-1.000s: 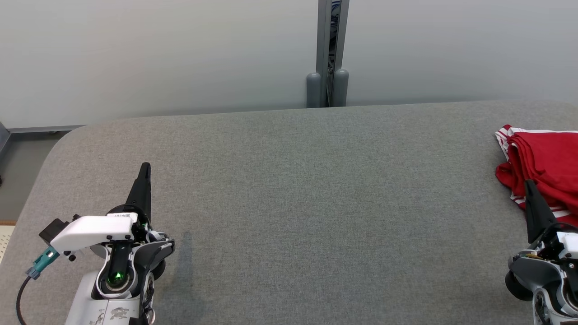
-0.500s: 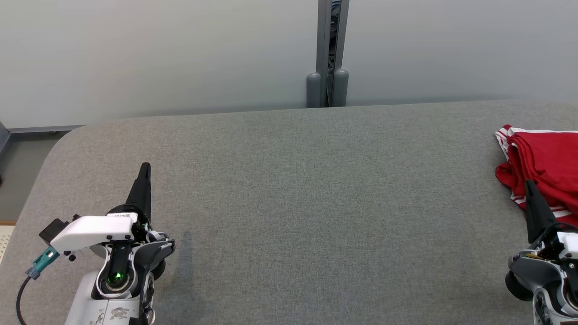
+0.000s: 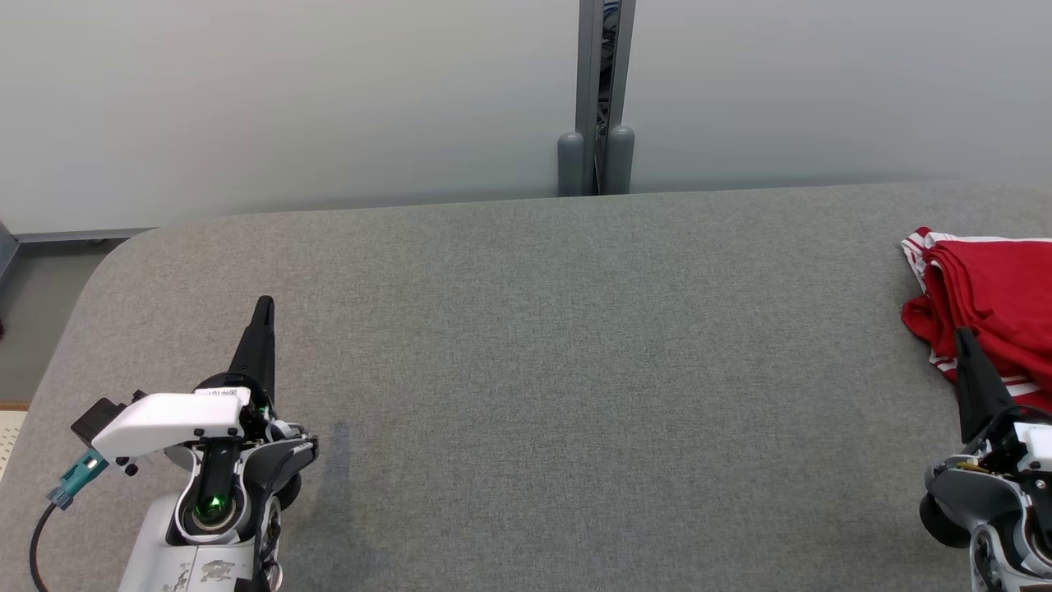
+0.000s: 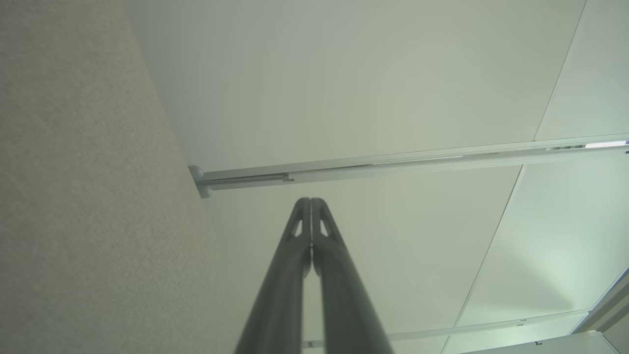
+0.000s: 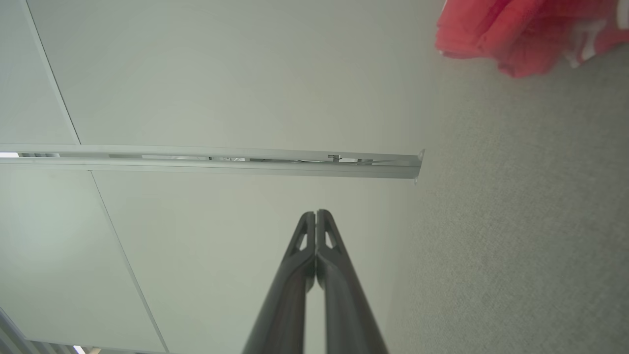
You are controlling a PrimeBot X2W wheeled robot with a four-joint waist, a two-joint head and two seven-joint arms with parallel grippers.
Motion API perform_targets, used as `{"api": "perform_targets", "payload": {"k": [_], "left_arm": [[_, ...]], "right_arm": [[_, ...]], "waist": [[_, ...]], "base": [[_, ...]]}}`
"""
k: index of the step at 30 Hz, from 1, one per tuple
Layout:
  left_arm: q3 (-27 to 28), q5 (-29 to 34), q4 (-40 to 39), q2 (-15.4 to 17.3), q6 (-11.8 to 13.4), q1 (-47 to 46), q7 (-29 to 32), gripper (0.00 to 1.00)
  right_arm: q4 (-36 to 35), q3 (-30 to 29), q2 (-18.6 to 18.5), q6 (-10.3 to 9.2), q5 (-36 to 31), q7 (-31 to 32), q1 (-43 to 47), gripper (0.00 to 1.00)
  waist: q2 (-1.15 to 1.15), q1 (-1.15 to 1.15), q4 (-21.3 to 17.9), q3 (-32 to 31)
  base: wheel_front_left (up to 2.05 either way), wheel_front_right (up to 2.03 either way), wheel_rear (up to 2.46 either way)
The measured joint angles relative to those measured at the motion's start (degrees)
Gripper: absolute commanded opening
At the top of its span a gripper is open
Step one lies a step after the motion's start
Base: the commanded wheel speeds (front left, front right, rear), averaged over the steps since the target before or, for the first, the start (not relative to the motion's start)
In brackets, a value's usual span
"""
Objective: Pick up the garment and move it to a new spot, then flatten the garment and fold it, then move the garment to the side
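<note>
Moved: nothing since the earlier frame.
Jaws: left gripper (image 3: 264, 304) and right gripper (image 3: 962, 334) clenched, empty.
Advice: open right, pinch garment (image 3: 994, 296) hem firmly.

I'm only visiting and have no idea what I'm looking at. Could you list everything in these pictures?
garment: one, red with white stripes, bunched at the table's right side
table: one, grey fabric top, across the foreground
wall panels: two, pale grey, behind the table
post: one, grey metal, between the panels
left gripper: one, dark fingers, shut, lower left
right gripper: one, dark fingers, shut, lower right, just short of the garment
</note>
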Motion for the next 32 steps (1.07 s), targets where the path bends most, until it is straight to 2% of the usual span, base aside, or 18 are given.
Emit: {"api": "perform_targets", "payload": {"k": [32], "left_arm": [[0.0, 0.0, 0.0, 0.0, 0.0, 0.0, 0.0, 0.00]], "right_arm": [[0.0, -0.2, 0.2, 0.00, -0.4, 0.1, -0.1, 0.00]], "waist": [[0.00, 0.00, 0.0, 0.0]], "base": [[0.00, 0.00, 0.00]]}}
